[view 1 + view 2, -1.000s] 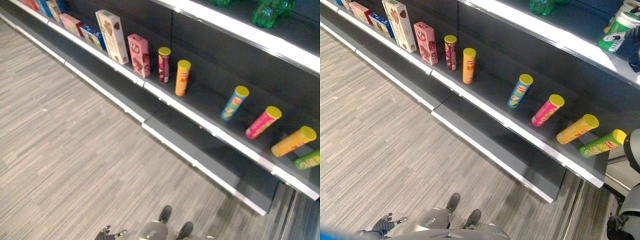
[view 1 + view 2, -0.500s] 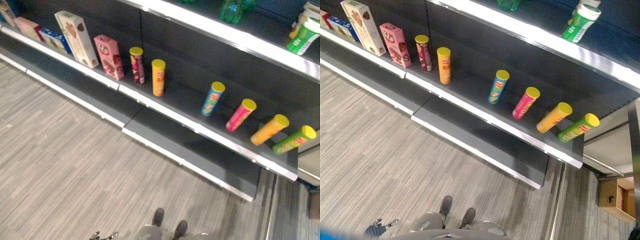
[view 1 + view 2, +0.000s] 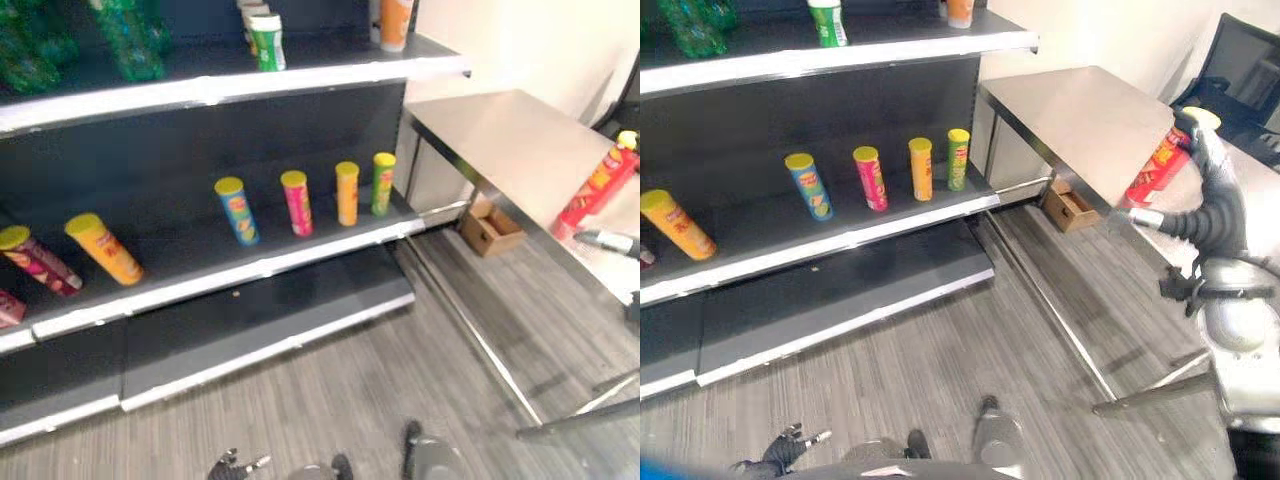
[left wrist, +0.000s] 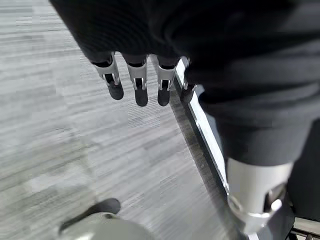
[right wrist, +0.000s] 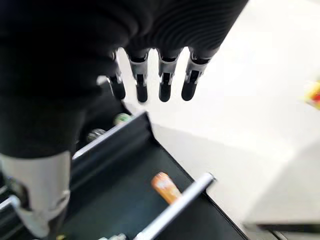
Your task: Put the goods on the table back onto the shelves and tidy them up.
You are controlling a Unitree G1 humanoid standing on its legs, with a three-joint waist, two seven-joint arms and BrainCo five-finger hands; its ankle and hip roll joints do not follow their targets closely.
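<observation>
Steel table [image 3: 500, 135] on the right is carrying a red can [image 3: 597, 184] standing upright near its edge, while both hands, left hand [image 4: 135, 80] and right hand [image 5: 160, 80], are hanging empty with straight fingers (worth squaring up before reaching).

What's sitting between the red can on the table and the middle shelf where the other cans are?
An open box on the floor. The red can stands on the table, just right of the shelf; open space remains between the shelf's cans.
</observation>
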